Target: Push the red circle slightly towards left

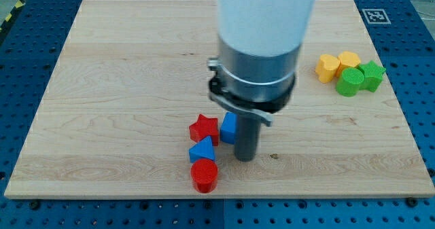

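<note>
The red circle (204, 175) stands near the board's bottom edge, left of centre. Just above it lies a blue triangle-like block (201, 151), then a red star (204, 128) and a blue block (229, 128) side by side. My tip (245, 157) rests on the board to the right of the blue triangle and up-right of the red circle, a short gap away from both. The blue block sits right beside the rod's left side.
The wooden board (102, 86) lies on a blue perforated table. At the view's right are two yellow blocks (328, 66) (349, 60) and two green blocks (351, 82) (372, 75) clustered together. The arm's large body (262, 45) hides the board's upper middle.
</note>
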